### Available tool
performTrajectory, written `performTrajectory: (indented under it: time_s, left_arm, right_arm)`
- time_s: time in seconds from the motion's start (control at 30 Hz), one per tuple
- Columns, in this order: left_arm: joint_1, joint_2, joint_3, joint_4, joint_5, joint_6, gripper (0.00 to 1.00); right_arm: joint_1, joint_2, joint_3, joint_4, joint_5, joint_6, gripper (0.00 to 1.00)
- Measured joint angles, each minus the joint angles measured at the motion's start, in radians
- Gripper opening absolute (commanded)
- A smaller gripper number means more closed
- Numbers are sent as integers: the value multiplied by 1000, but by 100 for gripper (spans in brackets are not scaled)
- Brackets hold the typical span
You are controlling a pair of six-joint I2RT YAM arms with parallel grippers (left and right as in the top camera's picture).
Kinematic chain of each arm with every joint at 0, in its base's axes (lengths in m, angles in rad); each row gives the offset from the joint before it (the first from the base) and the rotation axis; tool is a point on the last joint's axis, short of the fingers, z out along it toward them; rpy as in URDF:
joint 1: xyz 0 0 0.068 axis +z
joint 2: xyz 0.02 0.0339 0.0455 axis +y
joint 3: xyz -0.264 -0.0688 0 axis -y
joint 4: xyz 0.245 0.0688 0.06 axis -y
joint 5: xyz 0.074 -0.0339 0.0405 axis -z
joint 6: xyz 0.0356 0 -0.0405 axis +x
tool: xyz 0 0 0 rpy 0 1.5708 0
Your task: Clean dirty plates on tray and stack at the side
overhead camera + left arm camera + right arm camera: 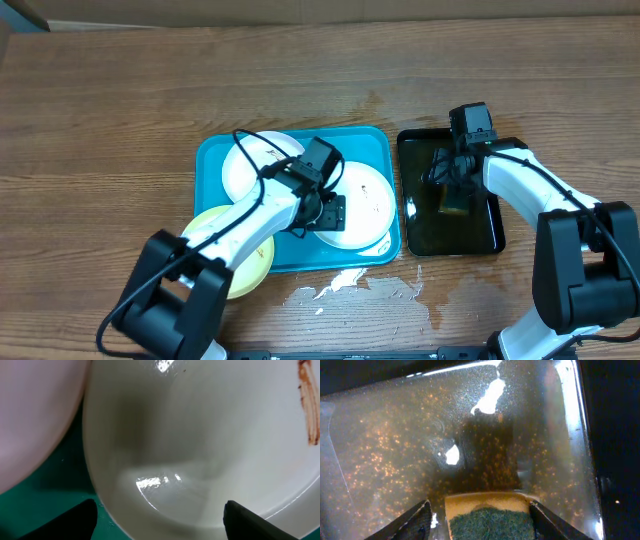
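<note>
The turquoise tray (215, 155) holds two white plates, one at its back left (250, 160) and one at its right (365, 205). A pale yellow plate (245, 265) overlaps the tray's front-left corner. My left gripper (328, 212) is open, its fingers (160, 520) astride the near rim of the right white plate (210, 435), which has a brown smear at its right. My right gripper (452, 195) hangs low in the black tray (415, 235), open around a yellow sponge with a green scrub face (487, 517); a gap shows at the left finger.
The black tray holds murky, speckled water (395, 445). A patch of spilled water (350, 285) lies on the wooden table in front of the turquoise tray.
</note>
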Motion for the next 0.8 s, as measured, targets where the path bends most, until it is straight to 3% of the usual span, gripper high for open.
performTrajectory:
  time_s: [0.2, 0.4, 0.53, 0.57, 0.6, 0.63, 0.67, 0.7, 0.8]
  left_arm:
    - [0, 13, -4, 2, -4, -14, 72]
    - [0, 13, -5, 6, -4, -21, 68]
    - [0, 13, -5, 6, -7, -24, 54]
    - [0, 13, -5, 6, -8, -25, 42]
    - [0, 13, -5, 6, -11, -27, 39]
    - [0, 13, -5, 6, -16, -30, 34]
    - [0, 13, -6, 5, -18, -28, 29]
    - [0, 13, -6, 7, -19, -28, 24]
    - [0, 13, -6, 10, -19, -29, 17]
  right_arm:
    - [0, 0, 0, -15, 1, 0, 39]
    - [0, 0, 0, -30, 2, -3, 44]
    - [0, 0, 0, -35, 0, -2, 43]
    - [0, 0, 0, -37, 0, -3, 43]
    - [0, 0, 0, -38, 0, -2, 40]
    - [0, 0, 0, -40, -2, -3, 30]
    - [0, 0, 0, -45, -5, -2, 9]
    - [0, 0, 0, -50, -9, 4, 4]
    - [-1, 0, 0, -54, -11, -4, 4]
